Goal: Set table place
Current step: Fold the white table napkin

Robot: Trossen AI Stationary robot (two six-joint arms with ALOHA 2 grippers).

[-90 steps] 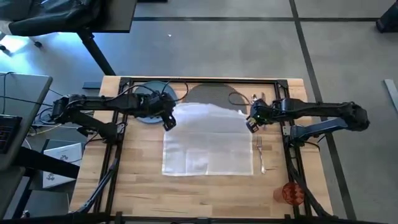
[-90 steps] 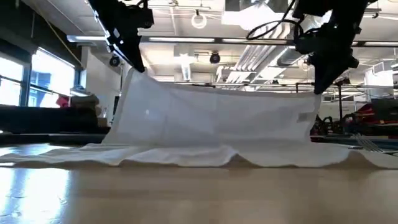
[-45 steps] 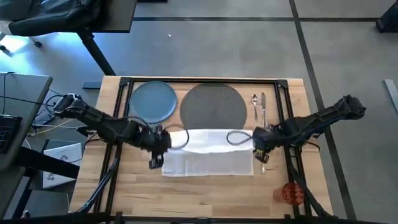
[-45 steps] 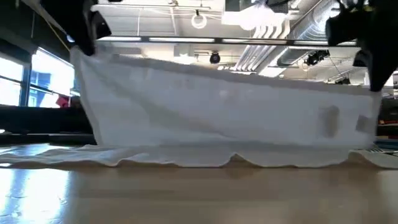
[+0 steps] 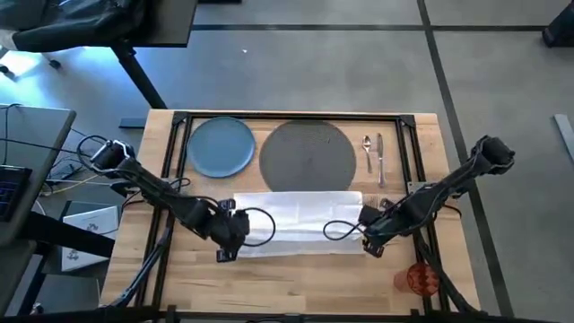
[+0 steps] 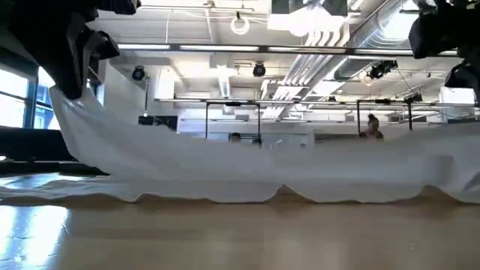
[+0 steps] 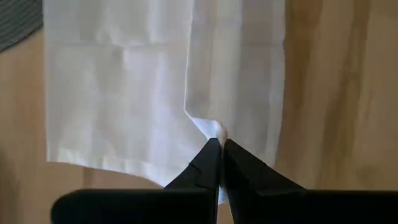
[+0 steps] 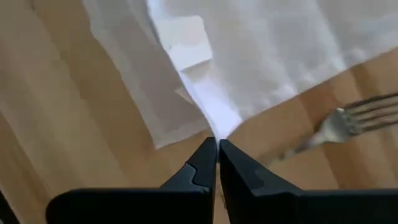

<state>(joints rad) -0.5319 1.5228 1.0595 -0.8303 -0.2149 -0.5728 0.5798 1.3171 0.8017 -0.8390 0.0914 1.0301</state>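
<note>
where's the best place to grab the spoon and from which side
Grip the spoon by its thin handle, coming straight down from above. It lies flat on the table, bowl toward the far edge, beside the knife, so close the fingers across the handle's width.

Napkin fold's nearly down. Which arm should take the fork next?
Right. Its hand pinches the napkin corner right beside the fork. The left hand holds the far corner, opposite the fork.
</note>
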